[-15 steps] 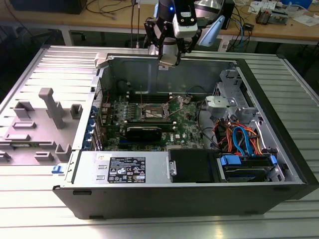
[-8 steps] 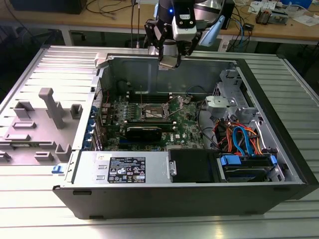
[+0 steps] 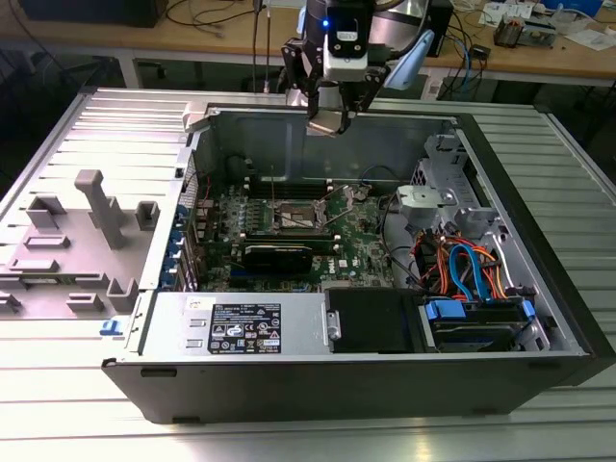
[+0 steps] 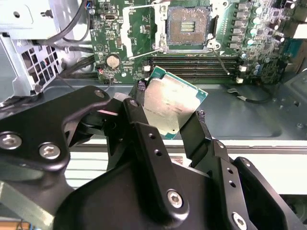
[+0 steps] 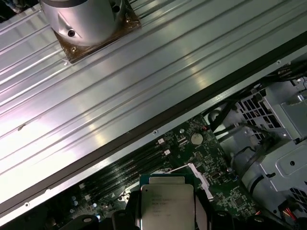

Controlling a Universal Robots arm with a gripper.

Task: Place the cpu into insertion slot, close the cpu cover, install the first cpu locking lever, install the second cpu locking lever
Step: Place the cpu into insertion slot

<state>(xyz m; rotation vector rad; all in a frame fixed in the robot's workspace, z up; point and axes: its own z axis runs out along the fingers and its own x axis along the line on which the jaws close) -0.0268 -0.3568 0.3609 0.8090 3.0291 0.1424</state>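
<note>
Open computer case (image 3: 337, 385) on ribbed table (image 3: 58, 395)

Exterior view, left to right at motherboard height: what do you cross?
grey plastic fixture → insertion slot → grey drive cage → black case wall

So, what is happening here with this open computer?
The arm's gripper holds the cpu between its fingers, up above the open computer case. The insertion slot on the green board is empty, so the cpu is not yet placed.
</note>
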